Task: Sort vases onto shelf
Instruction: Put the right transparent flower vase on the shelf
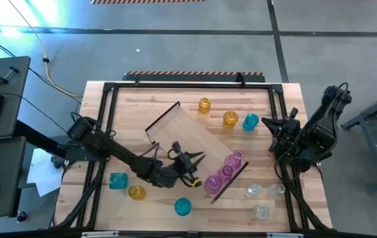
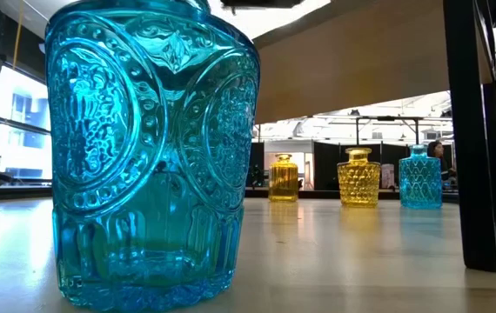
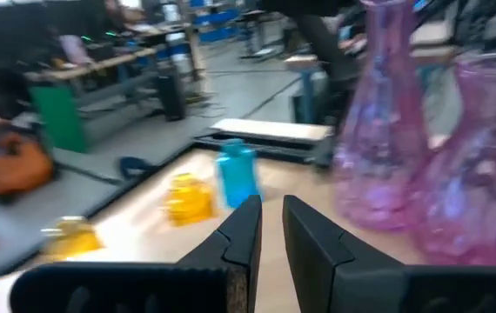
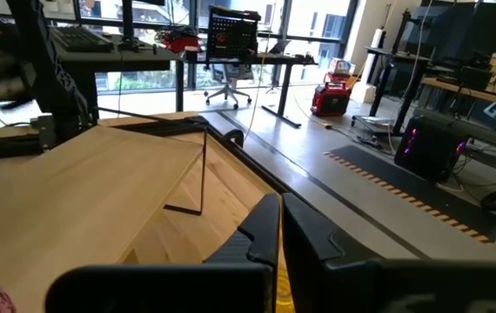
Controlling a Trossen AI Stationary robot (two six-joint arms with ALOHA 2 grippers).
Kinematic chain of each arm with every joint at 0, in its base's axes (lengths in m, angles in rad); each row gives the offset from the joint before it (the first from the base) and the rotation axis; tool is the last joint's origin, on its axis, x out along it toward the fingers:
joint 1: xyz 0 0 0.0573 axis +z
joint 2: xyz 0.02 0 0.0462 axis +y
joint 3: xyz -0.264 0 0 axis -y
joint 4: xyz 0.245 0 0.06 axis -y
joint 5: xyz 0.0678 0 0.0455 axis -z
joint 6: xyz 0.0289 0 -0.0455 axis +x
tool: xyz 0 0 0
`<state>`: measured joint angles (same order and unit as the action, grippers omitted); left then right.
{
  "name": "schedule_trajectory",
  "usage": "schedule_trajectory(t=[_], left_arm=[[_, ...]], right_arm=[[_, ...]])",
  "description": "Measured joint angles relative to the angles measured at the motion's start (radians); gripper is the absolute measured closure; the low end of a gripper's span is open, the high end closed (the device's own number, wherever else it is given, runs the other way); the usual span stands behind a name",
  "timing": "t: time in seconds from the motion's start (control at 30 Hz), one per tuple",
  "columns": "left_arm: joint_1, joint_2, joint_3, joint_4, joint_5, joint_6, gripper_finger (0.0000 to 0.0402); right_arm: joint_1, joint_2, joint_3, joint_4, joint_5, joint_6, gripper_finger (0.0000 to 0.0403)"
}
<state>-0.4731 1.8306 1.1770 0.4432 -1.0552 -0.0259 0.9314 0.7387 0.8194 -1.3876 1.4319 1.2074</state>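
The shelf (image 1: 195,142) lies slantwise across the middle of the worktop (image 1: 142,106), and three pink vases (image 1: 223,173) cluster at its near right end. The left gripper (image 1: 192,165) hangs over the shelf just beside that cluster, its fingers (image 3: 246,239) drawn narrow with nothing between them; in the left wrist view two pink vases stand close ahead of it. The right gripper (image 1: 282,135) waits at the right edge of the worktop, fingers pressed together and empty. Judging by this, the step in hand is moving off from the pinks, so the arm should lift clear before swinging, since the pinks stand close enough to be knocked. Off the shelf are two amber vases (image 1: 217,112) and a teal vase (image 1: 251,121) at the far side, two more teal vases (image 1: 150,192) and an amber vase (image 1: 136,192) at the near left, and three clear vases (image 1: 263,197) at the near right.
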Motion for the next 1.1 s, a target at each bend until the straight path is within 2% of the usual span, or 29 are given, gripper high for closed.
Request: schedule_trajectory(t=[0.17, 0.27, 0.37, 0.57, 0.67, 0.77, 0.9, 1.0, 1.1], left_arm=[[-0.04, -0.124, 0.0, -0.202, -0.174, 0.037, 0.0358], [-0.066, -0.219, 0.0, -0.392, -0.248, -0.014, 0.0358], [-0.084, -0.327, 0.0, -0.635, -0.258, -0.146, 0.0358], [-0.072, -0.565, 0.0, -1.201, -0.245, -0.51, 0.0358], [-0.04, -0.661, 0.0, -1.362, -0.219, -0.556, 0.0358], [0.019, -0.74, -0.008, -1.376, -0.172, -0.446, 0.0358], [0.148, -0.841, -0.072, -1.236, -0.037, -0.209, 0.0358], [0.283, -0.911, -0.165, -1.016, 0.137, 0.01, 0.0358], [0.449, -0.966, -0.27, -0.724, 0.4, 0.205, 0.0358]], right_arm=[[0.0, -0.001, 0.0, -0.017, -0.013, -0.003, 0.0403], [-0.001, -0.007, 0.0, -0.03, -0.087, -0.052, 0.0403], [-0.009, -0.009, 0.0, -0.03, -0.126, -0.046, 0.0403], [-0.041, -0.015, 0.003, -0.034, -0.099, -0.069, 0.0403], [-0.073, -0.039, 0.05, -0.061, -0.117, -0.103, 0.0403], [-0.1, -0.072, 0.114, -0.078, -0.136, -0.172, 0.0403], [-0.115, -0.123, 0.183, -0.065, -0.138, -0.284, 0.0403], [-0.116, -0.16, 0.208, -0.06, -0.118, -0.336, 0.0403], [-0.116, -0.207, 0.214, -0.06, -0.111, -0.365, 0.0403]])
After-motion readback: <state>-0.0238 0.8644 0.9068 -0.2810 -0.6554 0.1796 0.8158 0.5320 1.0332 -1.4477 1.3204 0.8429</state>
